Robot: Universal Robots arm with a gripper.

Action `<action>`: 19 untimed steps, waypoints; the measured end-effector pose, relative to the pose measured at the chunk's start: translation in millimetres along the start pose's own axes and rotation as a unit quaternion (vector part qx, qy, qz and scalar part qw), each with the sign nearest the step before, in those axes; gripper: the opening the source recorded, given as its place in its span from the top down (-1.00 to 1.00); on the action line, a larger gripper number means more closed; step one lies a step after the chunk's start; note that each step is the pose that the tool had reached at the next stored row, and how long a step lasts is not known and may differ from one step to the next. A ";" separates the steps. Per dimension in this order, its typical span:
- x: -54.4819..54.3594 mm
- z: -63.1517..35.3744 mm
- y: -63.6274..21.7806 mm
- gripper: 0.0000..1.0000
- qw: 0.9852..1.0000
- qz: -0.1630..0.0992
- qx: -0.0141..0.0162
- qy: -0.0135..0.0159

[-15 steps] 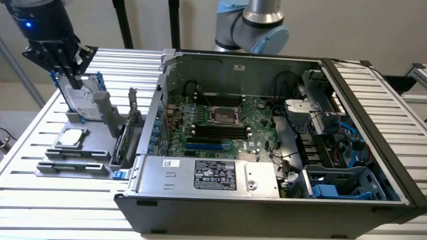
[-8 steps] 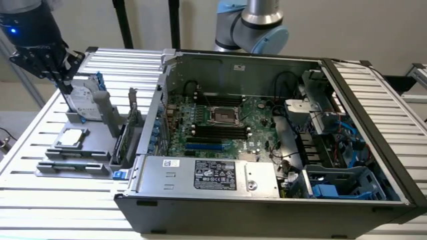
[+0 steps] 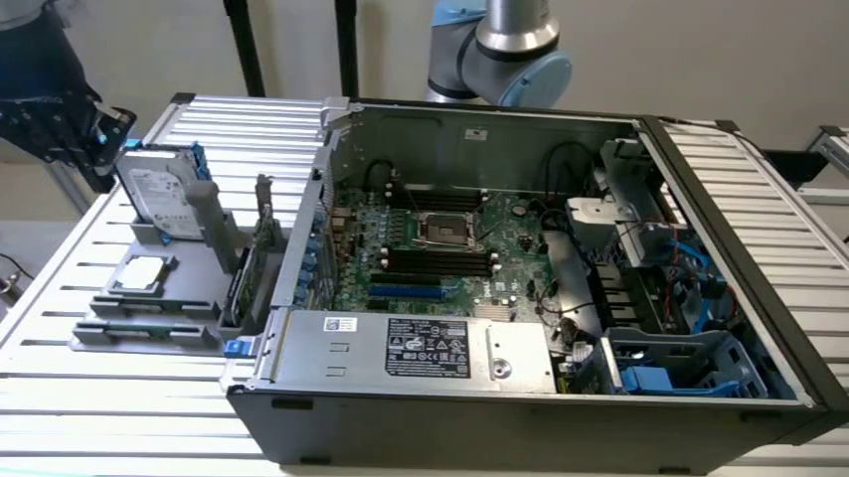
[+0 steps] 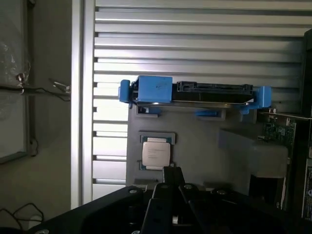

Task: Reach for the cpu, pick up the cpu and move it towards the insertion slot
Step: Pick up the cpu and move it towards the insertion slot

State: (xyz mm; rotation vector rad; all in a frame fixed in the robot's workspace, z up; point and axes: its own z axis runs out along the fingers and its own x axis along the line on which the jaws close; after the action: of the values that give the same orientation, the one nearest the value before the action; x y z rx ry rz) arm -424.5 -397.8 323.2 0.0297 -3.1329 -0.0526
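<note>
The cpu (image 3: 142, 273) is a small square chip with a silvery top. It lies flat in a recess of the grey holder (image 3: 186, 298) at the exterior view's left, outside the computer case. The wrist view looks down on the cpu (image 4: 156, 153), just beyond my gripper (image 4: 173, 171), whose fingertips meet with nothing between them. My gripper (image 3: 93, 149) hangs high over the holder's far end, well clear of the chip. The insertion slot (image 3: 444, 231) is a square metal-framed socket with a dark centre on the motherboard inside the open case.
A silver hard drive (image 3: 159, 194) in a blue bracket (image 4: 153, 89) stands upright on the holder beside the cpu. A green card (image 3: 249, 273) stands on edge by the case wall (image 3: 312, 214). The slatted table (image 3: 80, 397) surrounds the case, and memory slots (image 3: 431, 261) flank the socket.
</note>
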 end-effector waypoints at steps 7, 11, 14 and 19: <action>8.5 0.3 -0.9 0.79 1.000 0.000 0.001 0.000; 8.6 0.3 -0.9 0.52 1.000 0.000 0.001 0.000; 8.6 0.3 -0.9 0.28 1.000 0.000 0.001 0.000; 8.6 0.3 -0.9 -0.07 1.000 0.000 0.001 0.000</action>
State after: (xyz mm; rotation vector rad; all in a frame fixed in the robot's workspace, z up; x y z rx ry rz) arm -433.1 -398.8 323.0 0.0296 -3.1328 -0.0508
